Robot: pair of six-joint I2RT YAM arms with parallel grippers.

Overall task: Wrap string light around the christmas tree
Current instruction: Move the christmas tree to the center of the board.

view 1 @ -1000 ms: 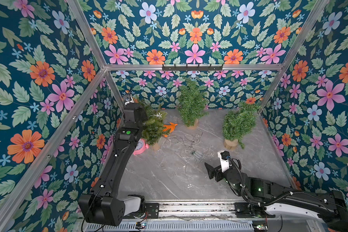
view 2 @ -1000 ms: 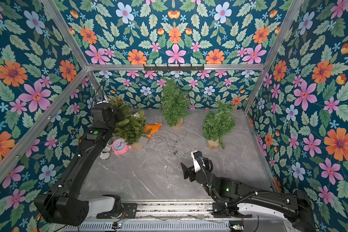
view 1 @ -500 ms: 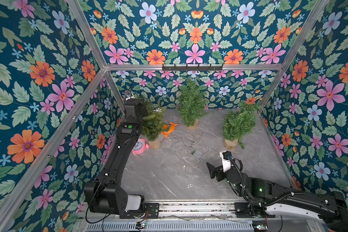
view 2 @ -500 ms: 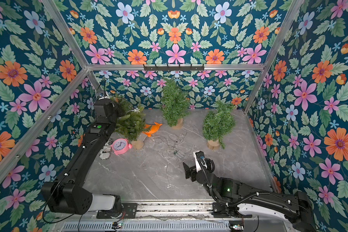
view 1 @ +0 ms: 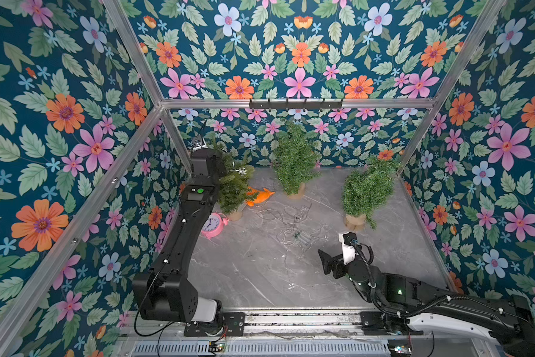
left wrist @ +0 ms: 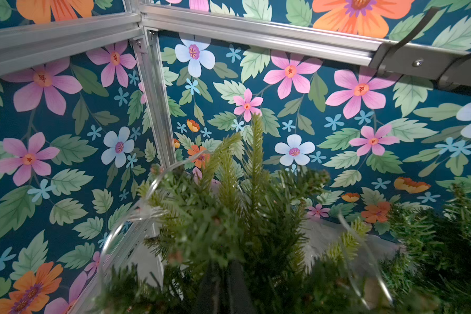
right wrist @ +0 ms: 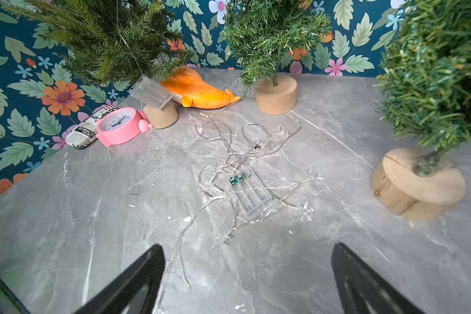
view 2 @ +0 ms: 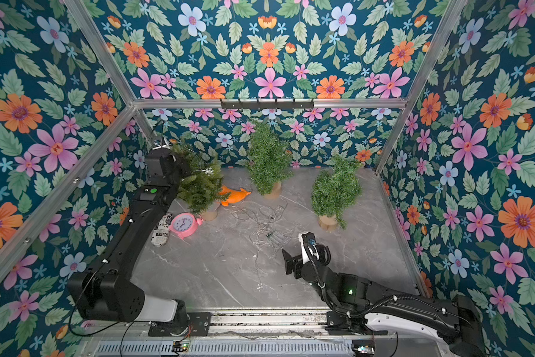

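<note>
Find the left gripper (left wrist: 224,269) clenched and buried in the needles near the top of the christmas tree (view 1: 233,185) nearest it; cannot tell, through the foliage, whether pinching wire or only branches. See one clear loop of the string light (left wrist: 147,190) draped round the upper branches just beside it, with a snowflake bulb (view 1: 243,171) on the side of the crown away from it. Find the right gripper (right wrist: 248,248) spread wide and empty, well above the table (right wrist: 65,231), with the bulk of the string light lying slack just ahead of it, tangled around an open battery box (right wrist: 249,194). Risk dragging that box along, or jerking the line taut, by hauling more wire up with the left gripper. Risk toppling the tree too, given a narrow wooden base (right wrist: 160,114) and a push so high up. Watch for the loop slipping off the tip for want of tension, and for knocking the pink alarm clock (right wrist: 117,125) and orange toy animal (right wrist: 199,92) just beside that base.
</note>
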